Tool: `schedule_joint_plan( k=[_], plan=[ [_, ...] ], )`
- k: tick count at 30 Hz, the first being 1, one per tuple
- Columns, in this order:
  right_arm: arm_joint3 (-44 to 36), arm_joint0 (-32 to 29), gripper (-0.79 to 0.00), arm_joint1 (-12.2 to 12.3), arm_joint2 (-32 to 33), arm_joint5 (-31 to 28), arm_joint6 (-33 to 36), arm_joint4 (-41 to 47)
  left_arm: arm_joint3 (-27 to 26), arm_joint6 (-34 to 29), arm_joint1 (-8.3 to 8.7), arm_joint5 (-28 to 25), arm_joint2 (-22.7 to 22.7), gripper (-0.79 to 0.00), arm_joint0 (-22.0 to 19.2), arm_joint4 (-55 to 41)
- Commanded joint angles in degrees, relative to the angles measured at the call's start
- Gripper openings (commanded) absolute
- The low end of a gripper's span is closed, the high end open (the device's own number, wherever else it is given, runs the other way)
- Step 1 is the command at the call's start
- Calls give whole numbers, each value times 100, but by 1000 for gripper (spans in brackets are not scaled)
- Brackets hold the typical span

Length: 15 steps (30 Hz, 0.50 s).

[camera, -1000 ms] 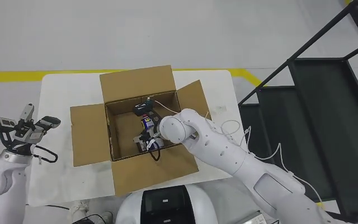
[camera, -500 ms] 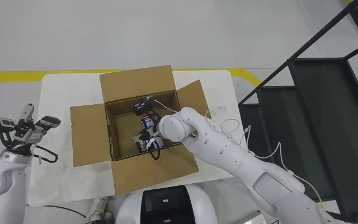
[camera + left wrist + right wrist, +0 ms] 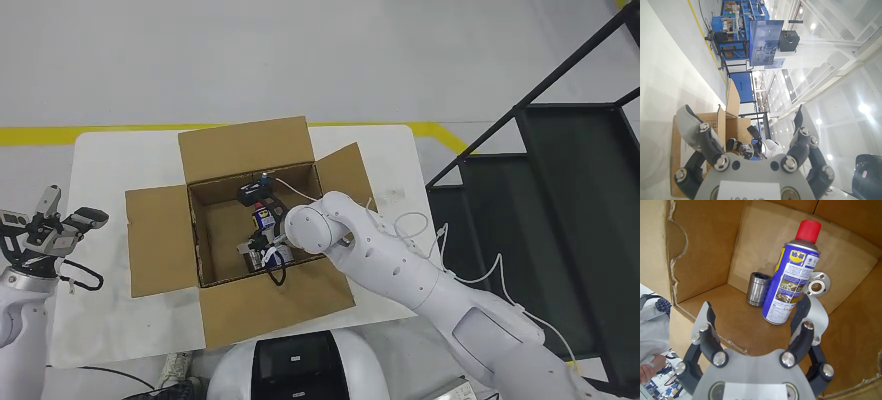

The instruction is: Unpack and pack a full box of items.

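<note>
The right gripper, built of grey metal plate with black links and white-backed fingers faced with black pads, was held inside the open brown corrugated cardboard box, its two fingers spread wide apart around bare box floor. Just beyond one fingertip, a tall blue cylindrical spray can with a glossy red plastic cap was seen lying on its side on the floor of the box, its printed label turned toward the wrist camera. Just beside the can, a short polished steel cylinder with a dark hollow bore was lying on its side. On the can's other side, a round shiny metal flange with a central hole and small bolt holes was lying flat on the box floor. The box walls were matte, and torn, ragged edges were seen along the flaps. The box was set on a smooth white rectangular table with all four flaps folded outward. Farthest off, beyond the table's left edge, the left gripper was held with its fingers parted, nothing between them.
</note>
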Motion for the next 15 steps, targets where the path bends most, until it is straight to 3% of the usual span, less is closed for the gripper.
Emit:
schedule_joint_plan(
  k=[1, 10, 13, 15],
  plan=[
    [19, -45, 0, 1, 15, -51, -123, -1, 0, 0, 0, 0, 0, 0, 0, 0],
    [507, 76, 0, -110, -83, -67, -265, -102, 0, 0, 0, 0, 0, 0, 0, 0],
    [752, 179, -154, -190, -193, 67, -269, -150, 0, 0, 0, 0, 0, 0, 0, 0],
    [893, 242, -191, -252, -268, 104, -302, -141, 0, 0, 0, 0, 0, 0, 0, 0]
  ],
)
